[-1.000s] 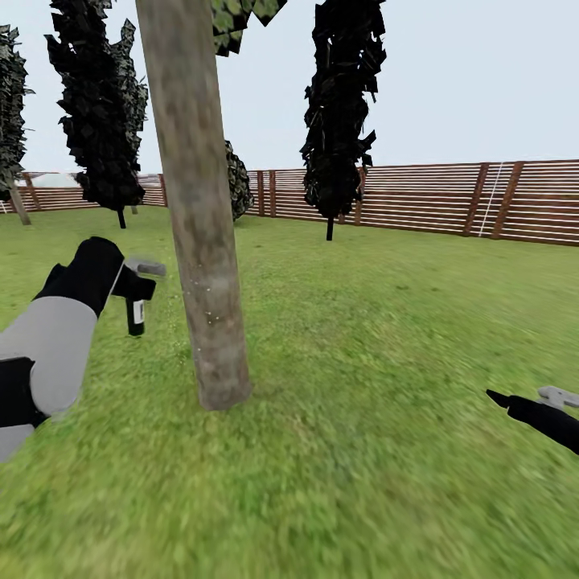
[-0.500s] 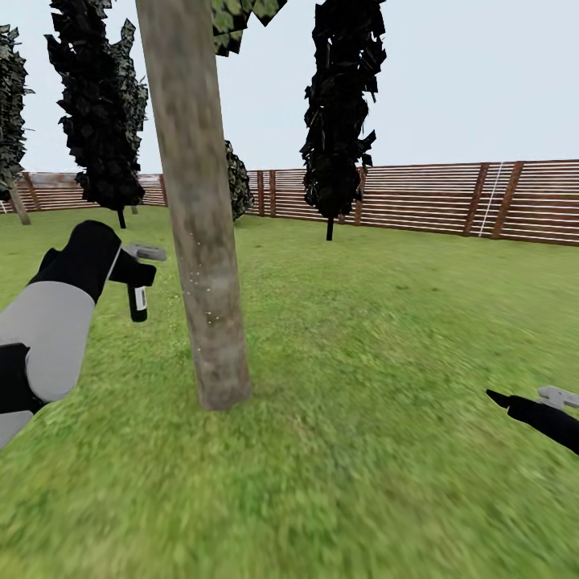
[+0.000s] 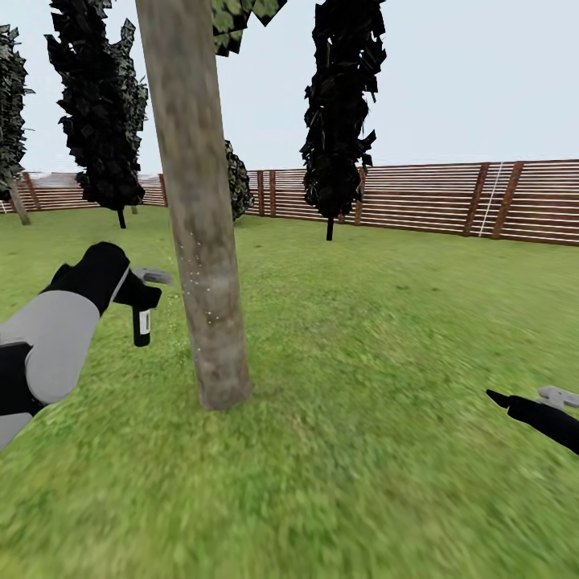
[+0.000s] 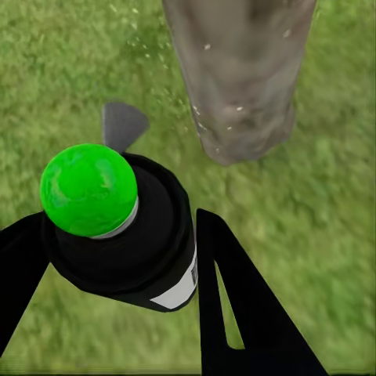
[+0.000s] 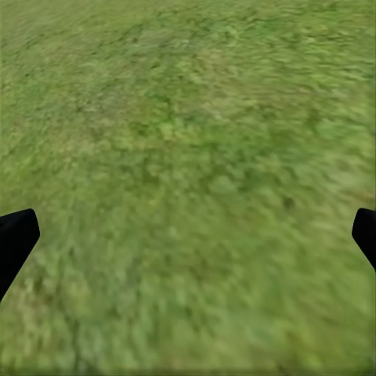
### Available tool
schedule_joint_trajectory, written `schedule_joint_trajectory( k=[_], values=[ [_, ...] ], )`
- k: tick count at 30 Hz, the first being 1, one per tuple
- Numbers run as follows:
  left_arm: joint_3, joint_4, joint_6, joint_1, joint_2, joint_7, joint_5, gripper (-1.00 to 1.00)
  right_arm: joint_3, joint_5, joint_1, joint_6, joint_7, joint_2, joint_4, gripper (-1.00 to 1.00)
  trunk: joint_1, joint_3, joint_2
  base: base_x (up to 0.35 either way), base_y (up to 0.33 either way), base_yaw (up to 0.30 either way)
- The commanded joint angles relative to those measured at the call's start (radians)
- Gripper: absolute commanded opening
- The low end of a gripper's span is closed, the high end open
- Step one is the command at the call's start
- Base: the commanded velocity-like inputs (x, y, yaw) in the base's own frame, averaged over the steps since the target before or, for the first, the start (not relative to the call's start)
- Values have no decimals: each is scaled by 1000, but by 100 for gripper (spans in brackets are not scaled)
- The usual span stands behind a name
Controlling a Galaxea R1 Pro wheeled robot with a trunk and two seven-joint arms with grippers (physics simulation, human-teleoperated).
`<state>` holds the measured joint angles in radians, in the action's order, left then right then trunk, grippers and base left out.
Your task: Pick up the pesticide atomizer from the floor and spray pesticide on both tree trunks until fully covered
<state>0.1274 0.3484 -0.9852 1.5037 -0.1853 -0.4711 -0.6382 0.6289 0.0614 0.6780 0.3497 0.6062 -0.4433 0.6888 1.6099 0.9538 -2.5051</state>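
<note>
The pesticide atomizer [image 3: 141, 320], a black bottle with a white label and a grey trigger head, hangs in my left gripper [image 3: 137, 294] just left of a thick grey-brown tree trunk [image 3: 199, 241]. The left wrist view looks down on the atomizer [image 4: 125, 235] and its bright green cap, with black fingers [image 4: 235, 305] pressed against both sides and the tree trunk [image 4: 239, 70] just beyond. Small white specks dot the bark at nozzle height. My right gripper [image 3: 527, 404] hovers low over the garden lawn [image 3: 362, 450] at the far right, open and empty, with its fingertips [image 5: 16, 239] wide apart.
Dark narrow cypress-like trees [image 3: 342, 112] stand behind the trunk and to the left [image 3: 100, 112]. A brown slatted fence [image 3: 450, 197] closes the lawn at the back. Open grass stretches right of the trunk and towards me.
My left arm with the atomizer rose a little, then came down lower and slightly closer to the trunk. The right arm and the view stayed still.
</note>
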Motion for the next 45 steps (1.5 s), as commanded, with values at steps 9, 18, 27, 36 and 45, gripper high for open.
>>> schedule_joint_trajectory(
  k=[9, 18, 27, 36, 45],
  values=[
    [1, -128, 63, -26, -1, 9, -4, -100, 0, 0, 0, 0, 0, 0, 0, 100, 0, 0, 0, 0, 0, 0],
    [2, -137, 144, -149, -33, 95, 0, -100, 0, 0, 0, 0, 0, 0, 0, 100, 0, 0, 0, 0, 0, 0],
    [8, -137, 265, -250, -32, 109, 14, -100, 0, 0, 0, 0, 0, 0, 0, 100, 0, 0, 0, 0, 0, 0],
    [30, -137, 342, -334, -50, 190, 73, -100, 0, 0, 0, 0, 0, 0, 0, 100, 0, 0, 0, 0, 0, 0],
    [53, -138, 358, -397, -77, 224, 240, -100, 0, -1, 0, 0, 2, 0, 0, 100, 0, 0, 0, 0, -8, 81]
  ],
)
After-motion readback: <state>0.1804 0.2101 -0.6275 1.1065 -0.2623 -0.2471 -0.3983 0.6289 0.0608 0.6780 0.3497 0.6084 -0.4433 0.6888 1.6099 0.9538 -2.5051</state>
